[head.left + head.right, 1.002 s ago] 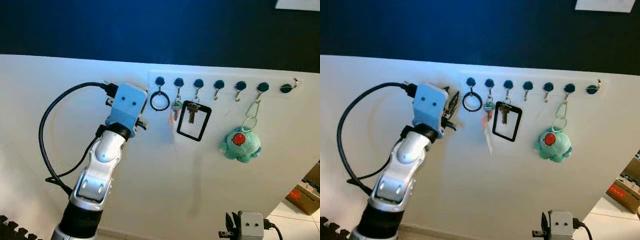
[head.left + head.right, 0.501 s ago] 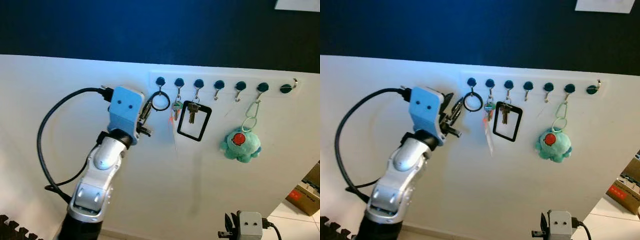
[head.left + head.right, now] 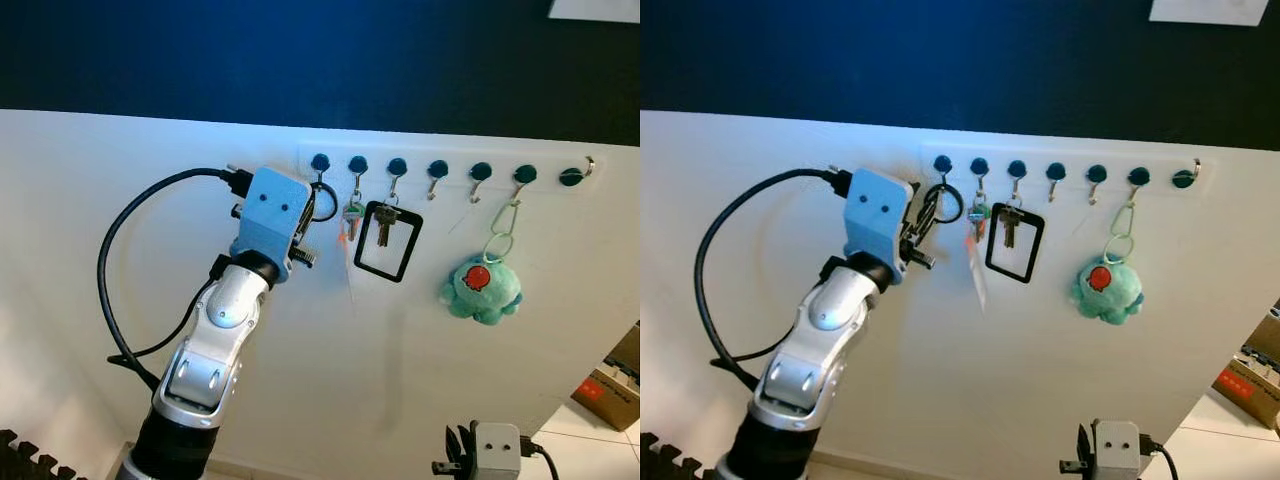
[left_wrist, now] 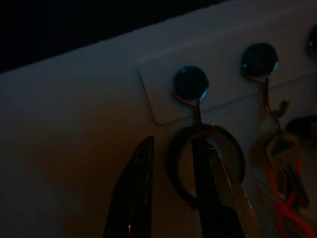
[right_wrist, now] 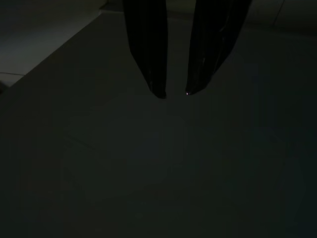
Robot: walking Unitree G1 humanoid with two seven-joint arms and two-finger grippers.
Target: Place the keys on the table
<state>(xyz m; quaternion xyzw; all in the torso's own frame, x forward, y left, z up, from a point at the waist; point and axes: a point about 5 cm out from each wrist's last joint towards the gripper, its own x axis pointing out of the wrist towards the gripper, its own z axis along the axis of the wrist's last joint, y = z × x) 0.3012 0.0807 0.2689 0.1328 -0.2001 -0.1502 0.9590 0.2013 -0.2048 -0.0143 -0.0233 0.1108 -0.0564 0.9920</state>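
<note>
Your left gripper [image 4: 171, 148] is raised to the white hook rail [image 3: 450, 160] on the wall, at its left end. The fingers [image 4: 136, 188] stand slightly parted, gripping nothing; one finger pokes through the black ring [image 4: 205, 161] on the first hook, the other sits just outside its rim.

The keys [image 3: 352, 215] hang on the second hook from the left end, just beside the ring and touching neither finger. A black frame tag [image 3: 385, 242] with its own key hangs on the third hook; a green plush [image 3: 482, 290] hangs toward the right end.

Judgement: the keys are light, rigid metal that will swing and slip. Take hold at the split ring or key head, then lift up off the hook.

Your right gripper [image 5: 173, 91] hangs idle, fingers slightly apart.
</note>
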